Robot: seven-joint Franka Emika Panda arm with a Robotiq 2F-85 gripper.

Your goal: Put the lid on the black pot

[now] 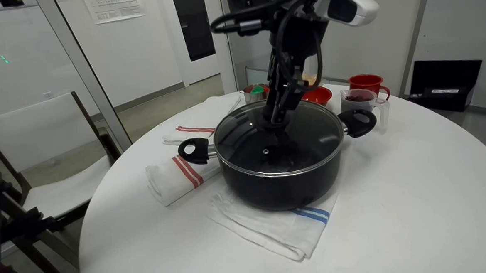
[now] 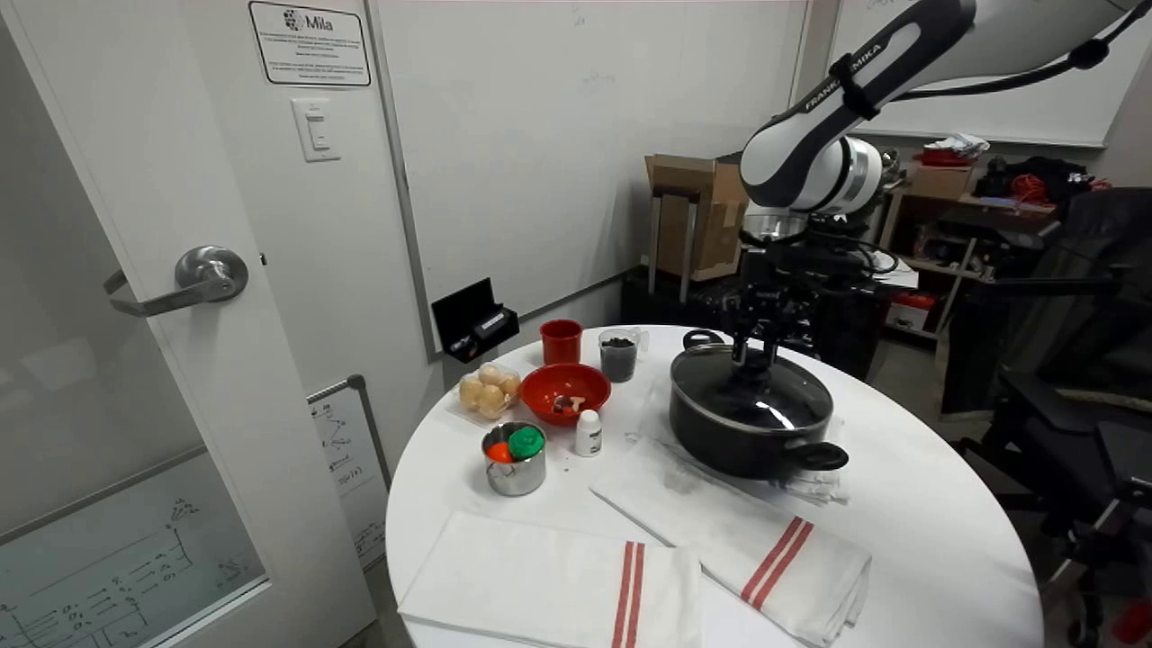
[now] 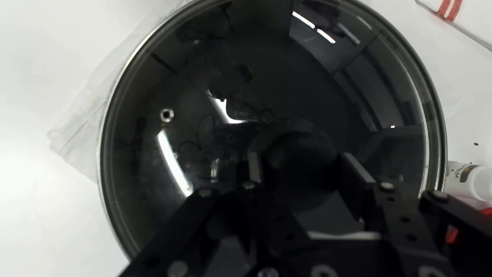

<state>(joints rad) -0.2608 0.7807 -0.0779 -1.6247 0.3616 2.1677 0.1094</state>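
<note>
A large whiteboard (image 2: 576,162) spans the wall near a part-glass door (image 2: 270,405), and a white-and-black robot arm (image 2: 900,63) hangs over a round white table (image 1: 401,211) in an office-like room. A white-backed chair (image 1: 35,135) stands near the table in an exterior view; a dark office chair (image 2: 1080,243) and a cardboard box (image 2: 724,225) stand beyond its edge in an exterior view. On the tabletop, two white towels with red stripes (image 2: 540,576) lie folded near the black pot (image 1: 279,193), which rests on a blue-striped towel (image 1: 273,234) with its two black handles (image 1: 200,150) jutting to opposite sides. The clear glass lid (image 1: 243,144) sits on the pot, covering it, its rim (image 1: 280,174) lined up with the pot's edge. The gripper (image 3: 301,167) is directly over the lid, blocking part of it in all three views and, in an exterior view, hiding part of a red bowl (image 1: 320,94). Gathered near that bowl are a pack of pale rounded items (image 2: 490,396), a metal cup (image 2: 517,479) holding green and orange pieces (image 2: 526,442), a red mug (image 2: 562,342), a clear measuring jug (image 1: 351,108) with dark contents (image 1: 358,98) and a small white bottle (image 2: 589,436), which shows just past the lid's edge in the wrist view. At the lid's centre, the gripper's fingers (image 3: 253,169) are clenched on the black knob (image 3: 301,150), one on either side.
</note>
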